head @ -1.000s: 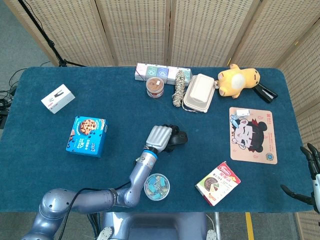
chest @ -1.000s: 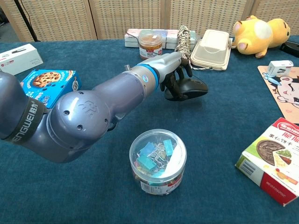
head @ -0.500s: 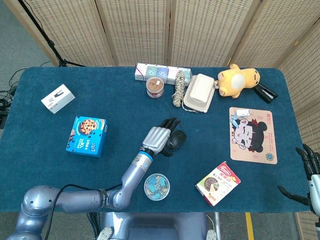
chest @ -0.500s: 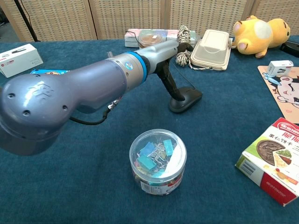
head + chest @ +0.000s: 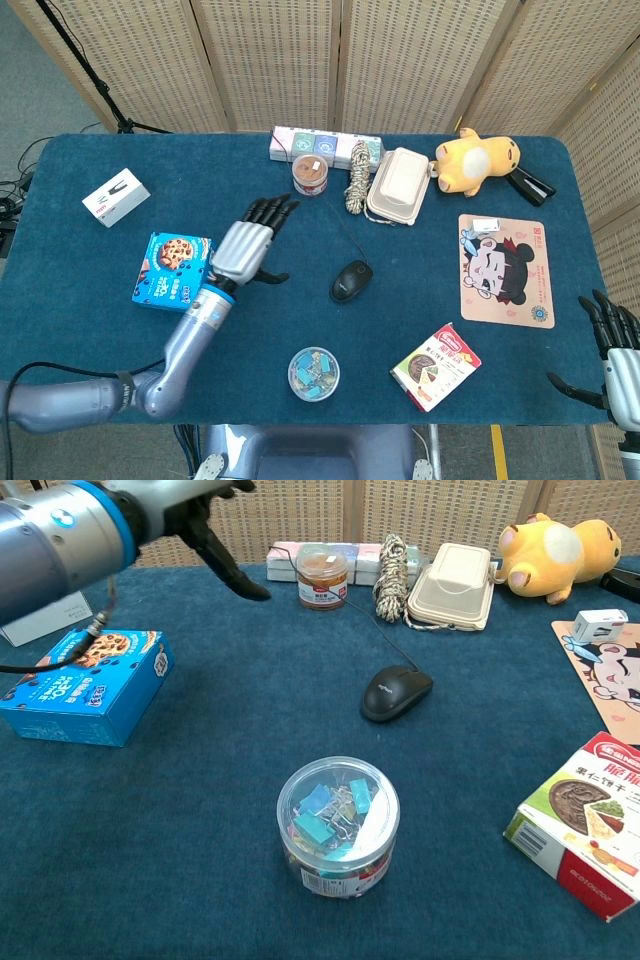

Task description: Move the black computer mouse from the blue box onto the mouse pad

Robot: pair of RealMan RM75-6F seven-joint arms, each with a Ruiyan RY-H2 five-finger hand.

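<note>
— Two hands in view, and neither has the black computer mouse [image 5: 351, 281]. Where did it end up?

— On the bare blue table [image 5: 90, 340], about mid-table, between the blue box [image 5: 174, 272] and the mouse pad [image 5: 505, 271] — well short of the pad. A second ago the left hand [image 5: 246, 249] was closed over it; now that hand has let go and pulled back toward the blue box.

— So the move is only half done?

— I'd judge so. The mouse is off the box, and the remaining stretch looks meant for the other arm.

— And the fingers?

— The left hand's are spread, holding nothing and touching nothing. The right hand [image 5: 612, 355] sits at the table's near right corner, fingers apart and empty too, well apart from the mouse.
</note>
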